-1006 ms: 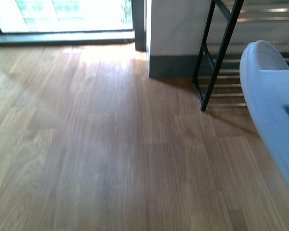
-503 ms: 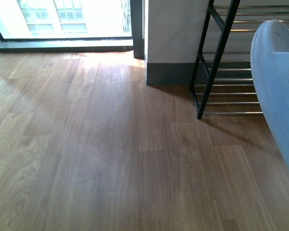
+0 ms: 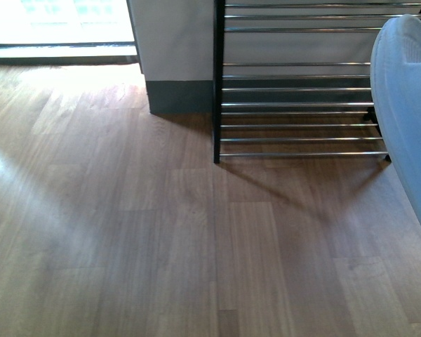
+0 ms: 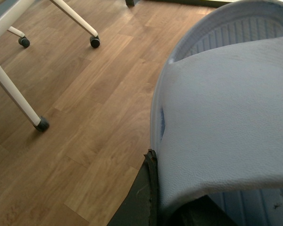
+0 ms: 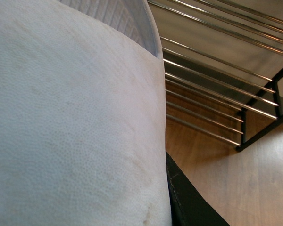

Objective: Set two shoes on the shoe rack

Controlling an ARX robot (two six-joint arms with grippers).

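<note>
A pale blue slide (image 3: 409,105) hangs at the right edge of the front view, close to the camera and in front of the shoe rack's right end. The shoe rack (image 3: 295,105) stands on the floor with a black frame and thin silver rods; no shoes show on the visible tiers. In the left wrist view my left gripper (image 4: 174,205) is shut on a pale blue slide (image 4: 226,117), one dark finger (image 4: 142,197) against its strap. My right gripper (image 5: 148,197) is shut on a pale blue slide (image 5: 75,117), with the rack's rods (image 5: 212,108) just beyond it.
A white wall corner with a grey skirting (image 3: 175,91) stands left of the rack. Bright windows (image 3: 56,17) lie at the far left. White furniture legs on castors (image 4: 40,123) stand on the wooden floor (image 3: 126,232) near my left arm.
The front view has swung to the right: the rack has shifted from the right edge towards the middle and now faces me squarely. The slide stays at the right edge.
</note>
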